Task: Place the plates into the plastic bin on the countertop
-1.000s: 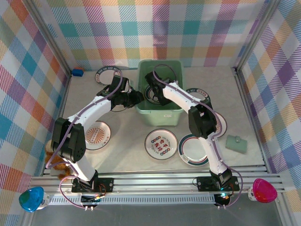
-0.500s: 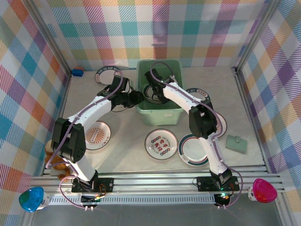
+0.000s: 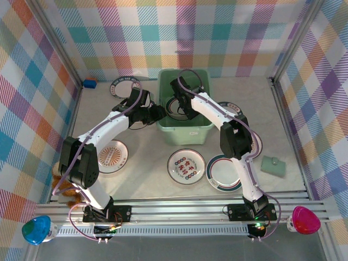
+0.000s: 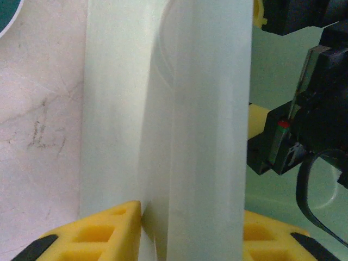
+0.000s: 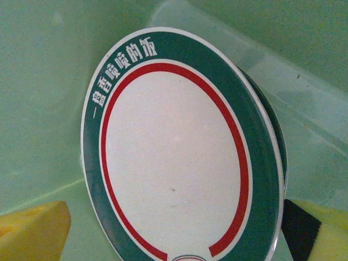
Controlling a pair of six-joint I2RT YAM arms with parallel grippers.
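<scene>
We read white Chinese characters, roughly 一盘喷喷的饭, on the dark green rim of the plate (image 5: 174, 157) inside the plastic bin (image 5: 43, 109). Lettering on other plates (image 3: 126, 84) was too small to read.

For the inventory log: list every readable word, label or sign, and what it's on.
"一盘香喷喷的饭": white, on the green rim of the plate in the plastic bin.
Rim lettering on the far plate: too small.
Red characters on the centre plate: blurred.
The label on the bin's front: too small.
</scene>
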